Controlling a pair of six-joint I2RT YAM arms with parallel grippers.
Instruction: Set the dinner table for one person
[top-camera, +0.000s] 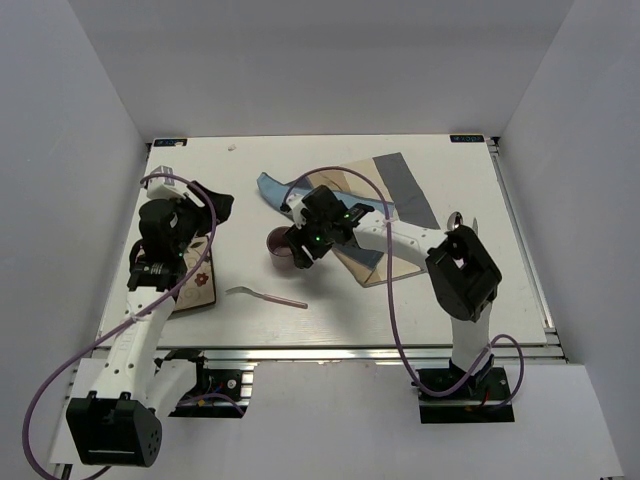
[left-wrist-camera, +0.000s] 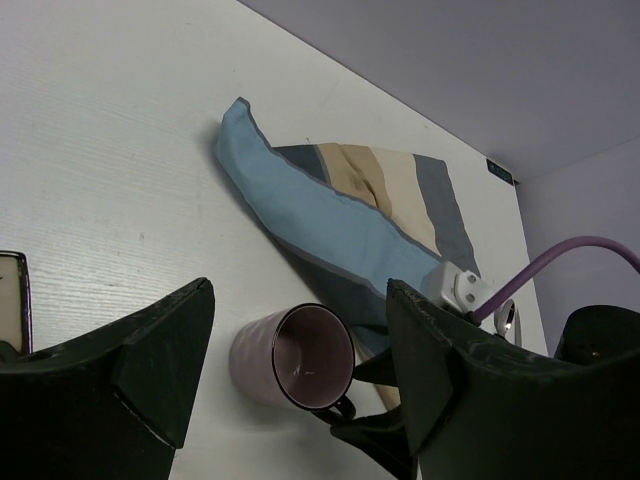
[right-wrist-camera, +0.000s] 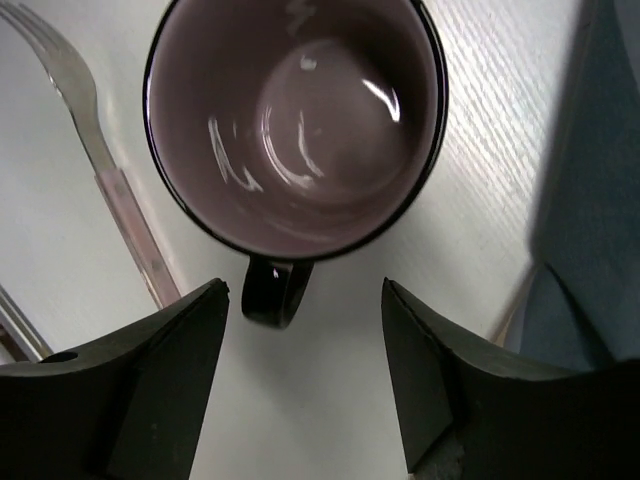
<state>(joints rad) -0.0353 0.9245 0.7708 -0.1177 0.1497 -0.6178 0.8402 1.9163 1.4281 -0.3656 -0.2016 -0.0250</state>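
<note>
The off-white dinner table (top-camera: 400, 300) bears a purple mug (top-camera: 278, 246), upright with a black rim and handle. My right gripper (top-camera: 297, 256) is open just beside it. In the right wrist view the mug (right-wrist-camera: 295, 120) is seen from above, and its handle (right-wrist-camera: 272, 295) points into the gap of the gripper (right-wrist-camera: 303, 300), nearer the left finger and untouched. A fork (top-camera: 265, 296) lies in front of the mug and shows in the right wrist view (right-wrist-camera: 110, 180). My left gripper (top-camera: 220, 205) is open and empty, held above the table left of the mug (left-wrist-camera: 295, 360).
A striped blue, grey and beige placemat (top-camera: 385, 205) lies crumpled and partly folded behind the mug (left-wrist-camera: 340, 210). A brown patterned flat thing (top-camera: 197, 285) lies under my left arm. Shiny cutlery (top-camera: 458, 219) lies behind the right arm. A metal rail (top-camera: 525, 240) runs along the right edge.
</note>
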